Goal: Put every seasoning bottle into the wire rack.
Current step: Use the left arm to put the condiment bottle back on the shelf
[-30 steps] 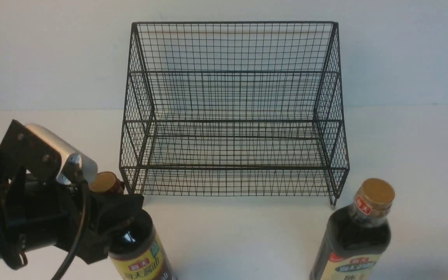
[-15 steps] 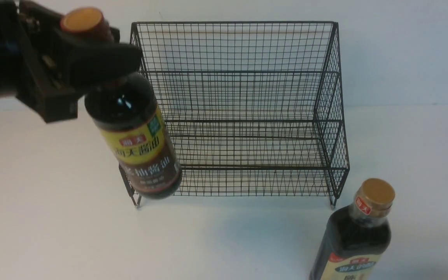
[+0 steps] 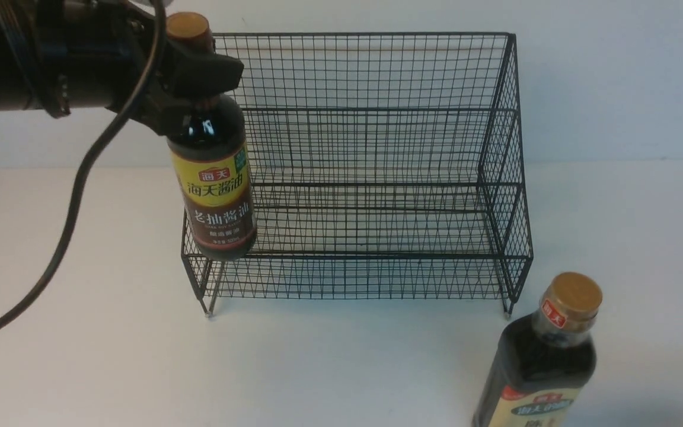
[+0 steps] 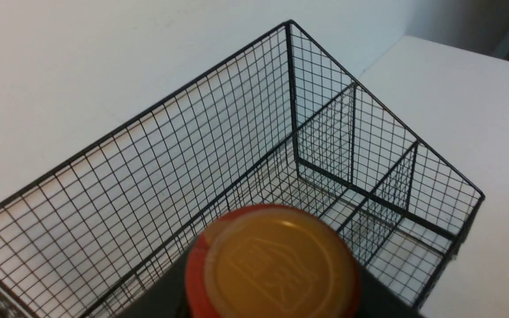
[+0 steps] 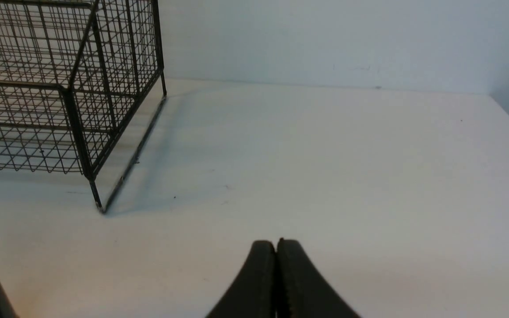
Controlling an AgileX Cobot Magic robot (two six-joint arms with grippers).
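The black wire-mesh rack [image 3: 356, 184] stands on the white counter [image 3: 347, 367] before a pale wall [image 3: 614, 77]. The left end effector [image 3: 204, 89] grips the dark soy sauce bottle [image 3: 214, 184], yellow-labelled, by its neck; the bottle hangs slightly tilted in front of the rack's left side, hiding part of the mesh. Whether its base touches the wire cannot be told. A loose cable [image 3: 74, 207] loops from the left arm [image 3: 80, 59] over the counter's left part. The broader tan-capped bottle [image 3: 537, 362], with its pale yellow label, rests on the counter nearer the camera than the rack's right end, outside the rack. In the left wrist view, the gold-topped cap covers part of the mesh. The right end effector [image 5: 275, 265] is closed, its fingertips together above the counter. Compared with the frame half a second earlier, the soy sauce bottle is higher, more nearly upright and seen farther back; the rack and the tan-capped bottle are unchanged in position.
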